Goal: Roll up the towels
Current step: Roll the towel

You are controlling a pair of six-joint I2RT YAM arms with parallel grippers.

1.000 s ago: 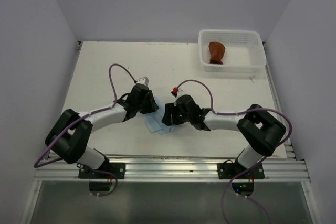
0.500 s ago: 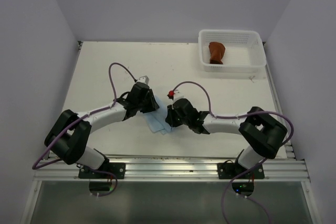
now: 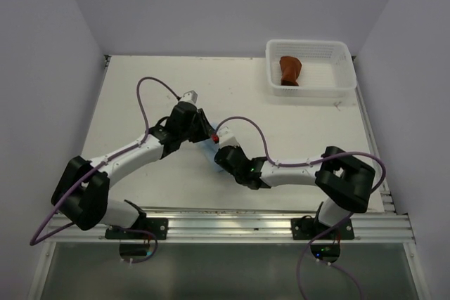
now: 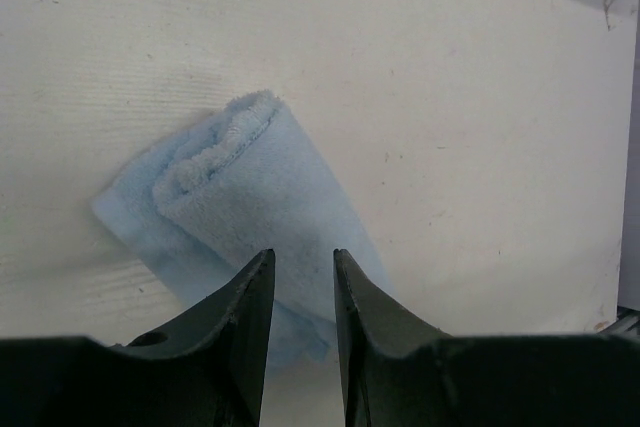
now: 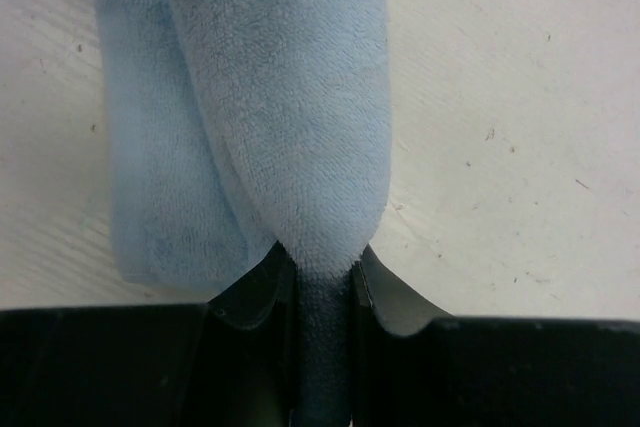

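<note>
Showing the light blue towel [image 5: 285, 97] centred on the table [image 3: 140, 89], its folded length running toward 12 o'clock from the right tool [image 5: 320, 265], which was clamped on the near fold; the left tool [image 4: 303, 272], tips slightly apart and empty, hovered over the opposite end.

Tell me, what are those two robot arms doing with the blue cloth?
They're rolling a light blue towel in the middle of the table. The right gripper has pinched one end of the partly rolled towel. The left gripper sits at the other end, fingers close together, but it isn't gripping the towel. A rust-red towel lies in the white basket.
</note>
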